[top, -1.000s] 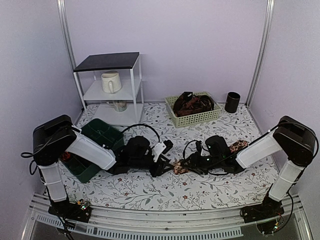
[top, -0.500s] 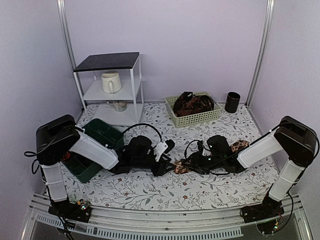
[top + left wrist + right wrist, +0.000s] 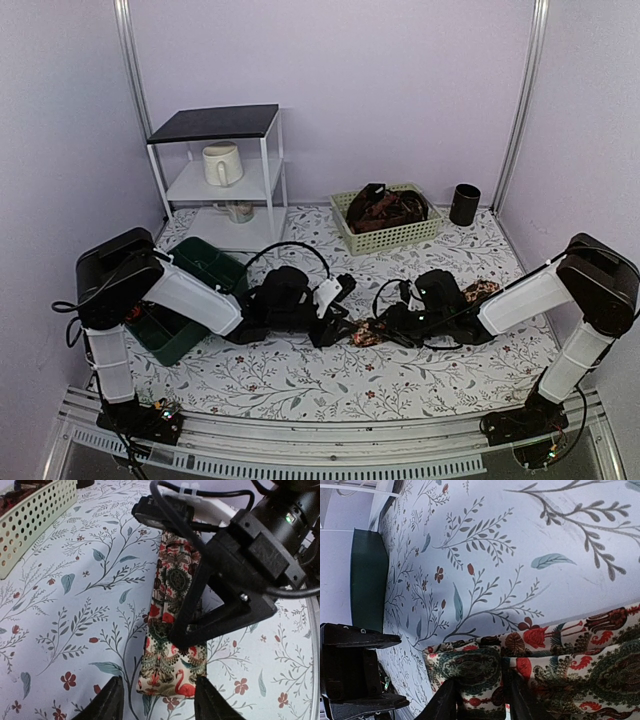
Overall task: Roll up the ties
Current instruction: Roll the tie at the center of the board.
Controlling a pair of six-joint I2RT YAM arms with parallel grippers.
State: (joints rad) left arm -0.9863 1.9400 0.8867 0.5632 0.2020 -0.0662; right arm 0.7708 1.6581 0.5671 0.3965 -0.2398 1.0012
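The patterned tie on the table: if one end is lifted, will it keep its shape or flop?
Probably floppy: the patterned tie is thin fabric lying flat, creased where the right gripper pinches it. Likely light, and unlikely to roll unaided.

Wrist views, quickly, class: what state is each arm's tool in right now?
Left tool: open at the end of the tie, holding nothing.
Right tool: closed on a fold of the tie.
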